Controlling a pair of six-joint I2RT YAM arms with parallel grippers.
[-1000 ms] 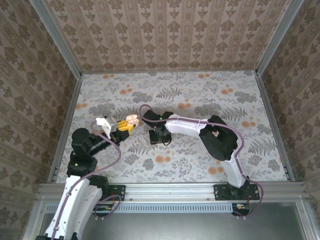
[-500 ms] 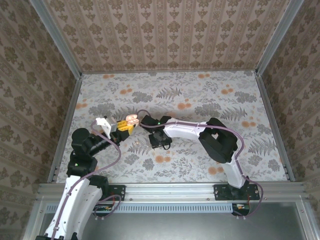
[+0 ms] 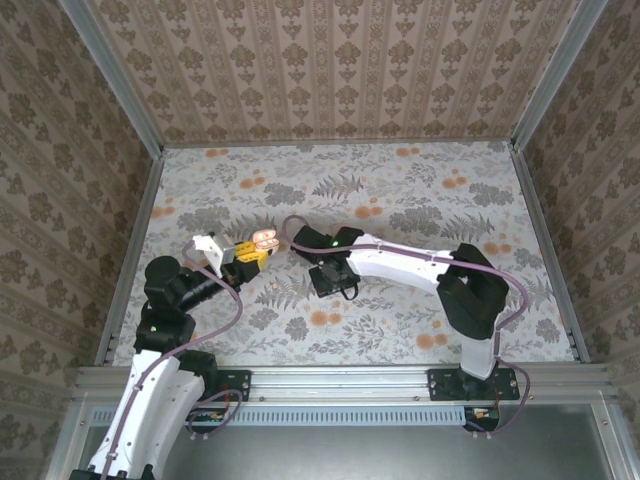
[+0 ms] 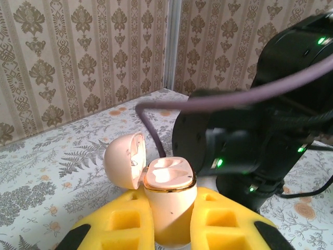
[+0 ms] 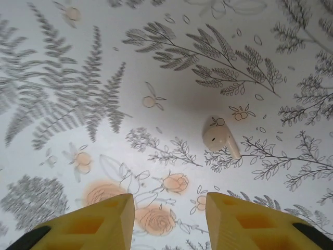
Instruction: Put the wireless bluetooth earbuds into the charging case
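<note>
The worktop (image 3: 420, 200) has walls (image 3: 330, 70) on the left, back and right. There is lots of bare room at the back and on the right. The left claw (image 4: 174, 211) is closed on the charging case (image 4: 169, 182), over the left middle of the worktop. The case stands up with its open top facing up. Its lid (image 4: 125, 159) hangs open to the left in the left wrist view. The right arm (image 3: 400, 265) is just beside it. The right claw (image 5: 169, 208) is part open and holds nothing. It hovers over one earbud (image 5: 218, 136) lying on the worktop, a bit past the tips. The earbud's stem points to the lower right in the right wrist view
</note>
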